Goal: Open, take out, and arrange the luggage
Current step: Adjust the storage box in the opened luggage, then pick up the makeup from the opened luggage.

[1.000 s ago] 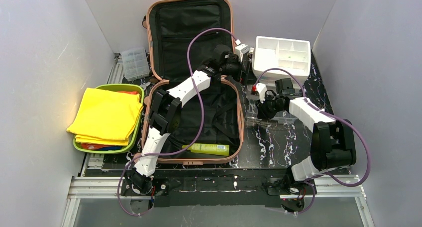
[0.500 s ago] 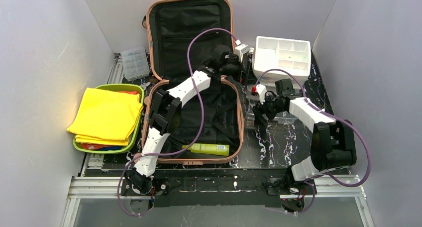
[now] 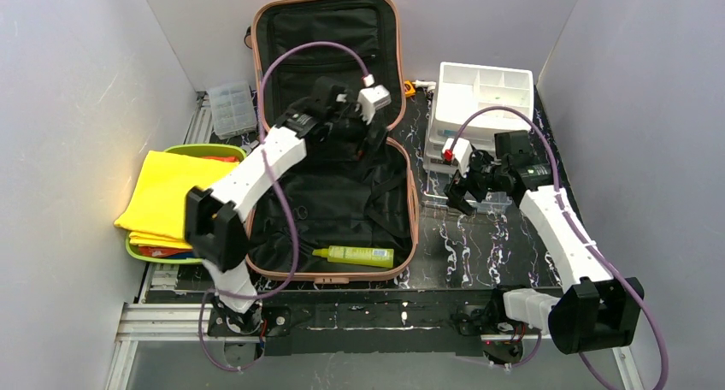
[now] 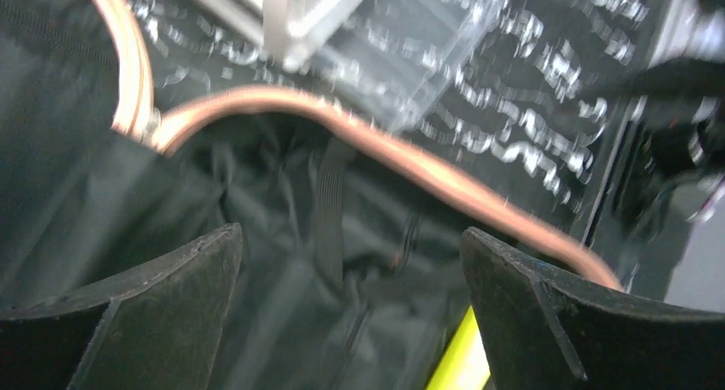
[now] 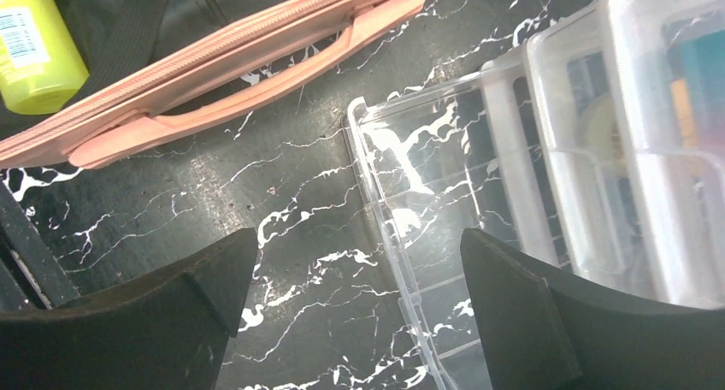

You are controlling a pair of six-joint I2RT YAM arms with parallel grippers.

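The luggage (image 3: 325, 44) lay open in the middle of the table (image 3: 496, 253), with its lid on the far side by the back wall and its base on the near side. Both halves showed black lining inside a salmon-pink rim. In the base, near the front edge, a yellow-green bottle (image 3: 355, 255) lay on its side on the lining.

The left gripper (image 4: 349, 245) hung over the far part of the base, close to the place where the 2 halves meet. Its 2 fingers (image 4: 154, 313) stood wide apart and nothing was between them. The left wrist view was blurred, but it showed black lining, a black strap and the curved pink rim under the fingers.

The right gripper (image 5: 357, 245) was over the table just to the right of the luggage. Its fingers (image 5: 564, 322) were also spread wide and held nothing. Below them lay bare marbled table and the corner of a clear plastic box (image 5: 445, 202) with compartments. The same view showed the pink carry handle (image 5: 256, 73) of the luggage and one end of the bottle.

A white drawer organizer (image 3: 483, 91) stood at the far right, behind the clear box. On the left side a lime-green tray (image 3: 175, 258) carried a folded yellow cloth (image 3: 175, 197). A small clear case (image 3: 231, 108) lay just left of the lid.
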